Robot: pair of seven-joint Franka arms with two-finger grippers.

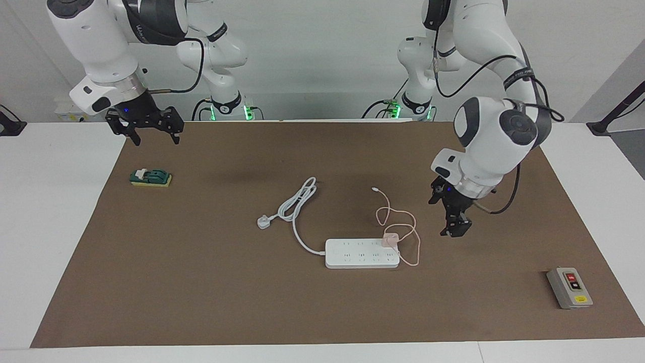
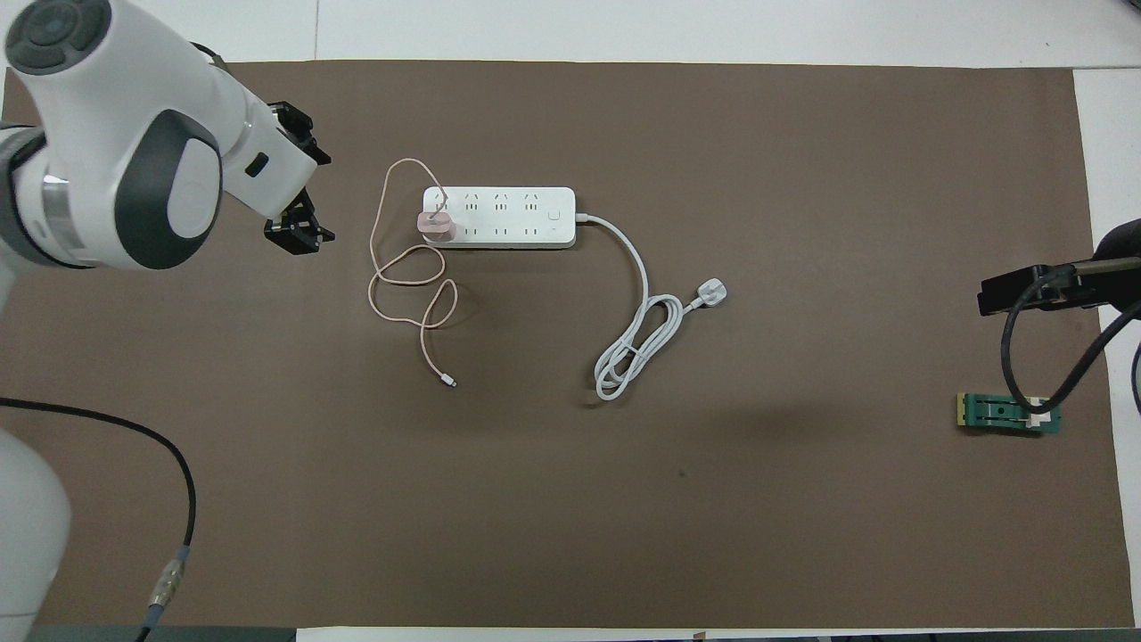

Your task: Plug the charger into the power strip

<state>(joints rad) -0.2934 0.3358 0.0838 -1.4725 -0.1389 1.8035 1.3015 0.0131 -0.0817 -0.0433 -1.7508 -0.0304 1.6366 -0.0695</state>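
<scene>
Facing view shows the left pincer (image 1: 452,218) open and empty above the bench (image 1: 201,282), clear of the charger (image 1: 390,240), which sits plugged in the power strip (image 1: 362,253); the right pincer (image 1: 149,128) waits open.

The charger (image 1: 390,240) sits on the power strip (image 1: 362,253) at its end toward the left arm. Its cable (image 1: 398,219) loops nearer the robots. The plug (image 1: 263,221) lies toward the right arm's end.

Grey switch box (image 1: 569,288), green block (image 1: 150,177) on brown mat (image 1: 201,282).
</scene>
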